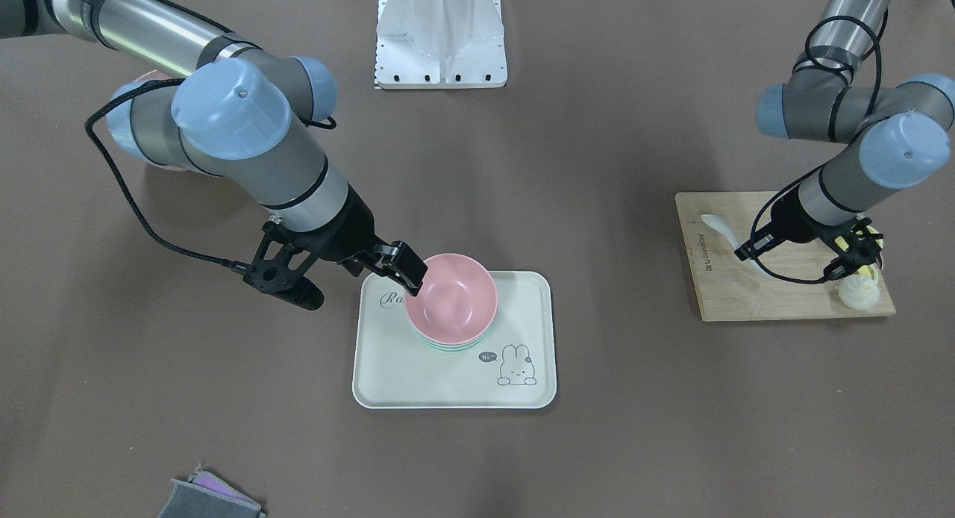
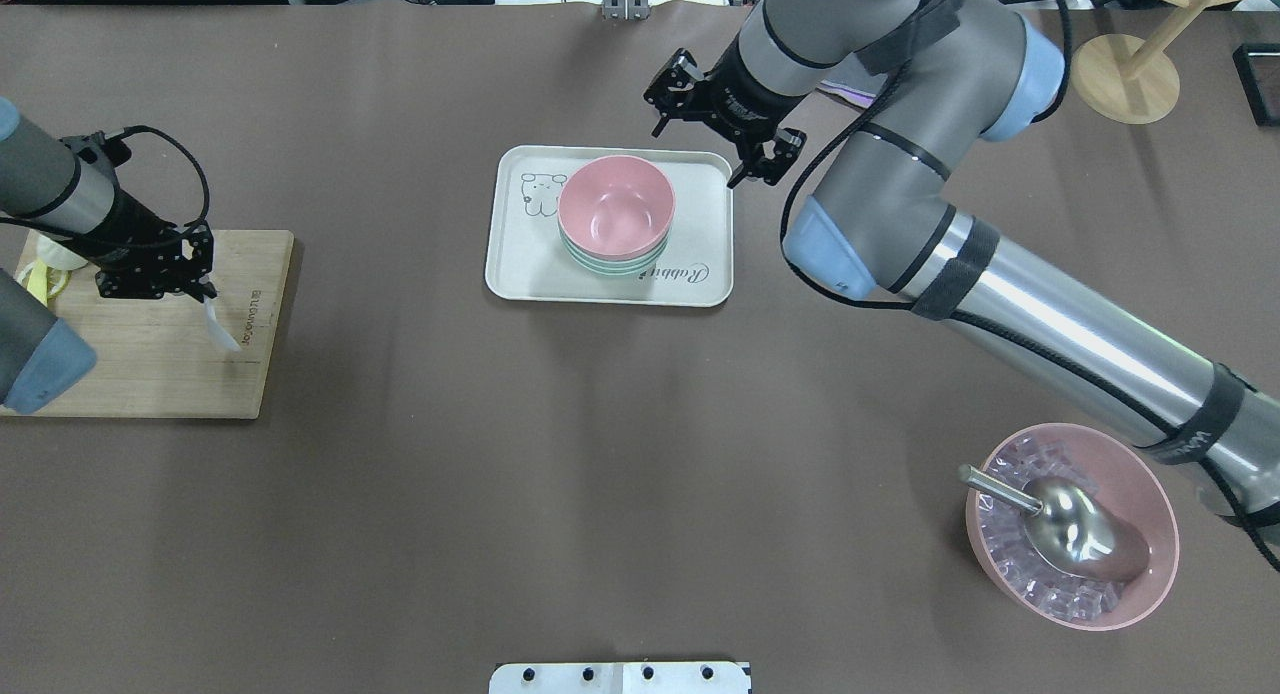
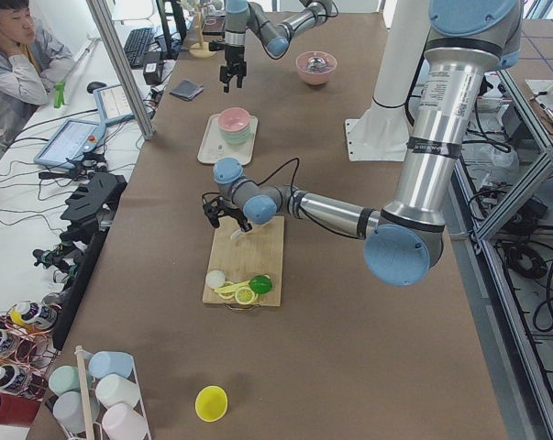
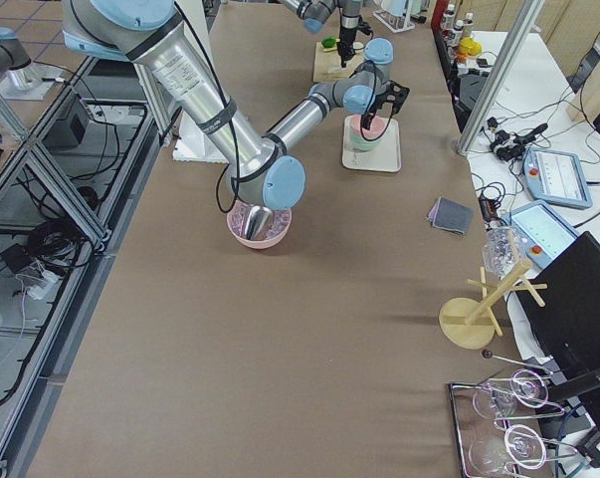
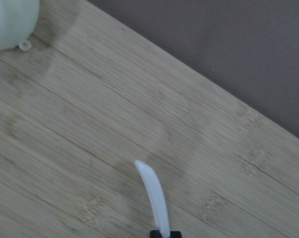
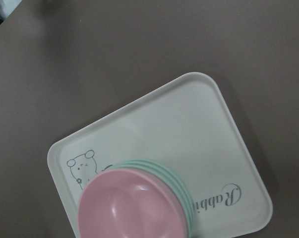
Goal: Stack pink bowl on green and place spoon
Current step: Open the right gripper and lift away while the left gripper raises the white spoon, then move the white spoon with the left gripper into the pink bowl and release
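The pink bowl [image 2: 616, 206] sits nested on a stack of green bowls [image 2: 612, 265] on the cream rabbit tray [image 2: 520, 264]; the stack also shows in the front view [image 1: 451, 298] and the right wrist view [image 6: 132, 208]. My right gripper [image 2: 697, 156] is open and empty, raised above the tray's far right corner. My left gripper [image 2: 203, 296] is shut on the white spoon [image 2: 222, 332] and holds it low over the wooden cutting board [image 2: 150, 374]. The spoon shows in the left wrist view [image 5: 151, 193] and the front view [image 1: 718, 224].
A large pink bowl [image 2: 1150, 494] of ice cubes with a metal scoop [image 2: 1070, 529] stands near the right arm's base. Yellow and white food pieces [image 1: 858, 290] lie on the board's end. A wooden stand [image 2: 1130, 74] is at the far right, a grey cloth [image 1: 209, 499] at the far edge.
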`<control>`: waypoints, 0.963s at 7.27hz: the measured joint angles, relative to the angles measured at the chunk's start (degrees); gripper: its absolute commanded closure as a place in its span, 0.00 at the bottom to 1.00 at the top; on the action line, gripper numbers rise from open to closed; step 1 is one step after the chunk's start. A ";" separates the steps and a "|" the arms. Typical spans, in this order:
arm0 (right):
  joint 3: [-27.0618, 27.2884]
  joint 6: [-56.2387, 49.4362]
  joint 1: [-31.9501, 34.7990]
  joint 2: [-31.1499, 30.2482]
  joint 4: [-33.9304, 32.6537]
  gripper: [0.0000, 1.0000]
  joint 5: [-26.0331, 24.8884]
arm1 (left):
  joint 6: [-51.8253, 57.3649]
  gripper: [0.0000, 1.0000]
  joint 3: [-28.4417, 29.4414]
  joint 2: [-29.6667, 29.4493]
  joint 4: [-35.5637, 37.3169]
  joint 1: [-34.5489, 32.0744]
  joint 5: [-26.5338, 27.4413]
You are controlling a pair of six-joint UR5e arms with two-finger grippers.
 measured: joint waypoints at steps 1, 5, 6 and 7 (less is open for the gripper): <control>2.79 -3.29 2.88 -3.90 -0.12 0.00 3.64 | -3.37 1.00 -0.55 -3.50 0.86 0.05 -1.29; 10.72 -30.39 17.45 -22.92 -0.45 0.00 13.77 | -12.68 1.00 1.62 -23.40 6.87 5.92 3.24; 11.09 -37.79 19.81 -26.72 -0.49 0.00 13.88 | -14.20 1.00 4.54 -28.44 7.55 7.64 5.15; 11.19 -44.56 21.59 -29.96 -0.55 0.00 13.37 | -14.82 1.00 7.36 -32.42 7.63 8.52 6.22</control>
